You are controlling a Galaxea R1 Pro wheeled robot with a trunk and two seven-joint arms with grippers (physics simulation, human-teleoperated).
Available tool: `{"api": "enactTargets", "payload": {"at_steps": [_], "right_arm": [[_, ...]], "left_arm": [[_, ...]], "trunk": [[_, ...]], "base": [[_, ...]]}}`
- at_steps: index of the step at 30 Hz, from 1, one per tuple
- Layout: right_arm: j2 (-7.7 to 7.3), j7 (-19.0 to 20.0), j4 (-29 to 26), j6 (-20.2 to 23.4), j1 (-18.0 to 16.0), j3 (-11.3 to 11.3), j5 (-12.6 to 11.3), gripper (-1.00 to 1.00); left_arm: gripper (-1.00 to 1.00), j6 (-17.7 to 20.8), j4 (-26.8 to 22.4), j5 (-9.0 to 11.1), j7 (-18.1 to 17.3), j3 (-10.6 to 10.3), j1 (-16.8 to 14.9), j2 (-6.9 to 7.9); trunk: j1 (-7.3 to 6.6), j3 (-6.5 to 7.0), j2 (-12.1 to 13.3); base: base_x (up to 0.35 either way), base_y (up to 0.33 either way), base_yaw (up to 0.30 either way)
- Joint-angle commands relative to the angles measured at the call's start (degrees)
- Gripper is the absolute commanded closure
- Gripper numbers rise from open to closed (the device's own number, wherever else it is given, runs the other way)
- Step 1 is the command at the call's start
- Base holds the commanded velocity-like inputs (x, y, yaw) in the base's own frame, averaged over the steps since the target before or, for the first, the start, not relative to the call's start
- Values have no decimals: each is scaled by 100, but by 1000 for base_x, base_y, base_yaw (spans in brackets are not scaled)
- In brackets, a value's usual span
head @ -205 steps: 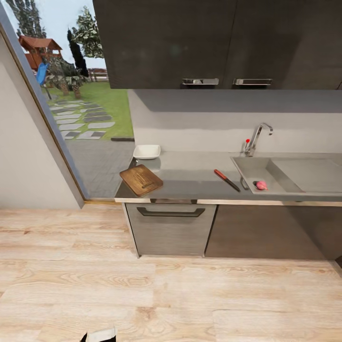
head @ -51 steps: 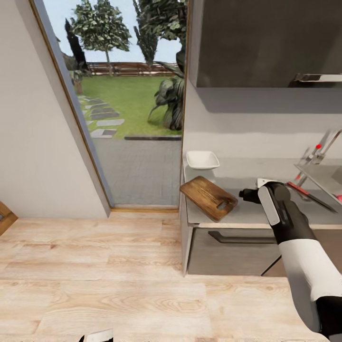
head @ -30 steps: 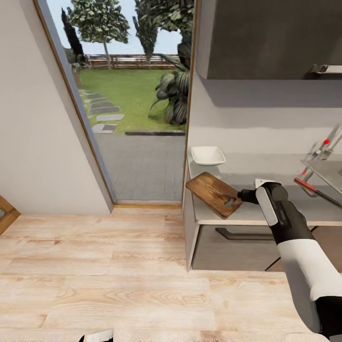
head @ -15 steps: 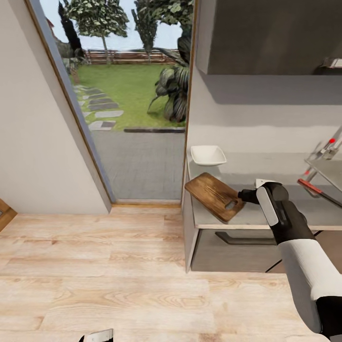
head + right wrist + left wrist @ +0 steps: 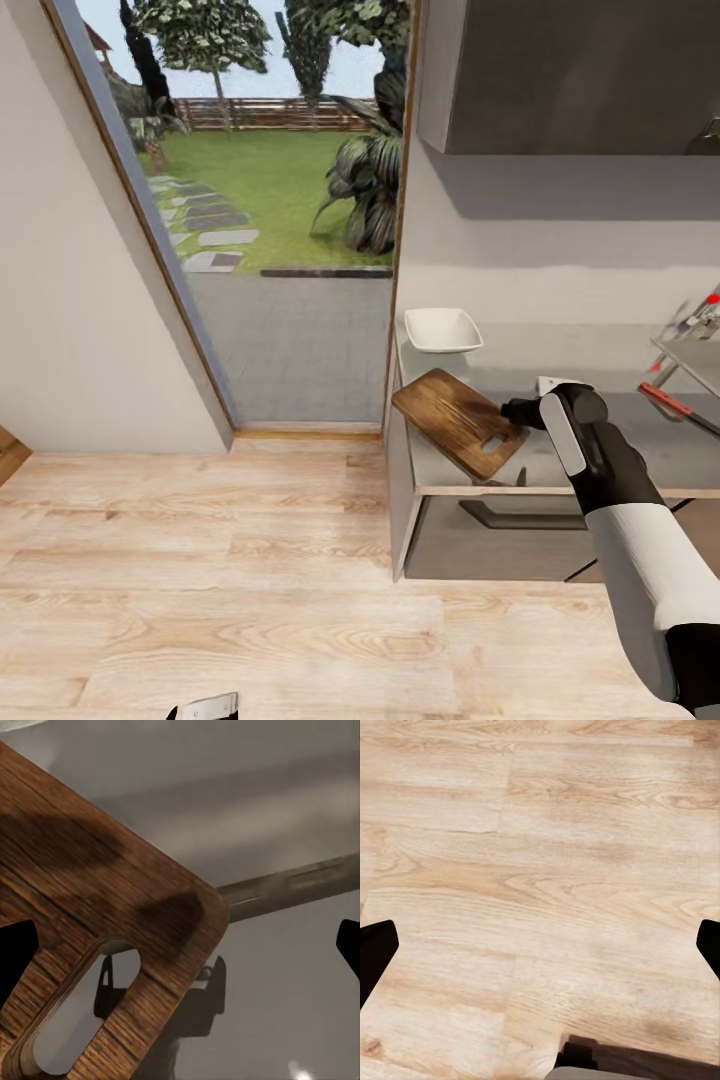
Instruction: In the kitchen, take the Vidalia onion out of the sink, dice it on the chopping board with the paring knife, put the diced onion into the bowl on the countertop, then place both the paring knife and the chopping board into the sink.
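The dark-brown chopping board (image 5: 455,418) lies askew at the countertop's (image 5: 590,455) left end, its slot end near the front edge and casting a shadow below. My right gripper (image 5: 514,410) is open at that slot end. In the right wrist view the chopping board (image 5: 90,915) covers the side by one fingertip (image 5: 15,961), and the right gripper (image 5: 180,945) has its fingers spread wide. The white bowl (image 5: 441,330) sits behind the board. The red-handled paring knife (image 5: 668,398) lies far right, beside the sink (image 5: 700,362). The onion is out of view. My left gripper (image 5: 540,945) hangs open over the floor.
A glass door (image 5: 280,230) to the garden stands left of the counter, and a white wall (image 5: 90,330) lies further left. Dark upper cabinets (image 5: 580,70) hang above the countertop. The tap's red knob (image 5: 712,298) shows at the right edge. Pale wood floor (image 5: 250,580) spreads in front.
The board has stayed where it lay on the counter. The view has drifted slightly. The left arm stays low.
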Motion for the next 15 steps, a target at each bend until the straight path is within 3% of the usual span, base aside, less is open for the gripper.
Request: {"api": "enactTargets", "payload": {"at_steps": [1, 9, 15], "right_arm": [[-6, -54, -4, 16, -5, 13, -56, -100], [-6, -54, -4, 16, -5, 13, -50, -100], [-6, -54, -3, 16, -5, 13, -49, -100]], "left_arm": [[-100, -28, 22, -61, 44, 32, -10, 2], [-100, -28, 22, -61, 44, 30, -9, 2], [-100, -28, 25, -60, 44, 31, -9, 2]], "trunk": [[3, -10, -11], [3, -11, -11], [3, -11, -11]], "base": [[10, 1, 0], [-1, 0, 0], [-174, 0, 0]]}}
